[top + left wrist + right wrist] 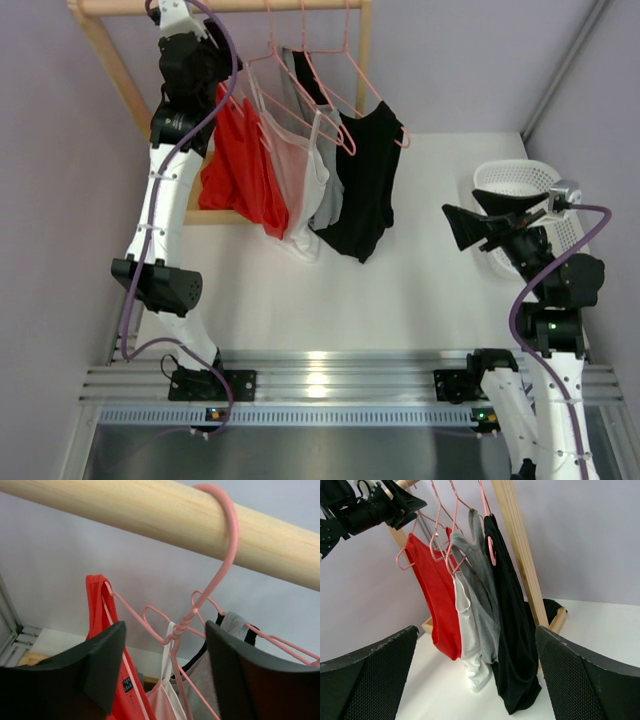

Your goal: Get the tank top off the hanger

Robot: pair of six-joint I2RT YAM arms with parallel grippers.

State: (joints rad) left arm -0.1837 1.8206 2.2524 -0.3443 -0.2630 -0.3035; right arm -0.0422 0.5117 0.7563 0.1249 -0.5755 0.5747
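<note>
My left claw [165, 632] is up at the rod [150, 505], upper left in top view, jaws spread w/ a pink hanger [220, 575] neck between, untouched, prob. to steady it. Red top [238, 165] hangs just beside: straps up, hem down, long axis vertical. Right claw [475, 655] spread, idle at right.
</note>
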